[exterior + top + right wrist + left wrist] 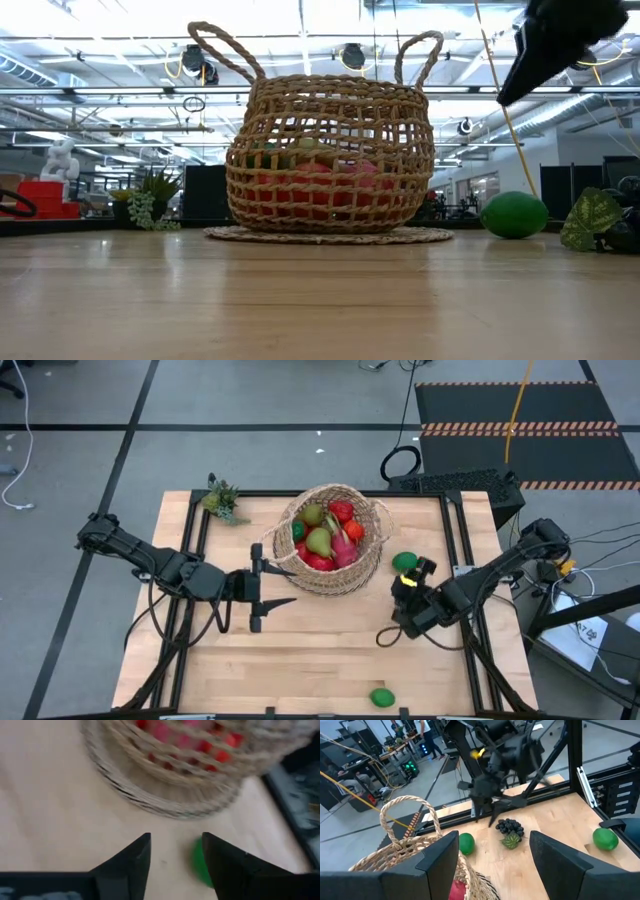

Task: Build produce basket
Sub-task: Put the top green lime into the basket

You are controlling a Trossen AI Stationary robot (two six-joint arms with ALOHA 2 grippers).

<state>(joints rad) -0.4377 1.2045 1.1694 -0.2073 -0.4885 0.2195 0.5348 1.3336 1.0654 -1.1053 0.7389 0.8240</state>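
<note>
Basket nearly full, three pieces of produce left out on the counter

The basket (330,540) sits mid-counter (300,670) holding pears, red fruit and a pink piece. The right pincer (175,855), released and empty, hovers near a green lime (404,562) just beside the basket; dark grapes (510,826) lie under that arm, and a second lime (381,697) sits well apart at the near edge. The left pincer (492,860) waits spread open by the basket's rim. Next, I judge, comes lowering squarely over the lime (round, likely to roll). No legible writing anywhere.
</note>
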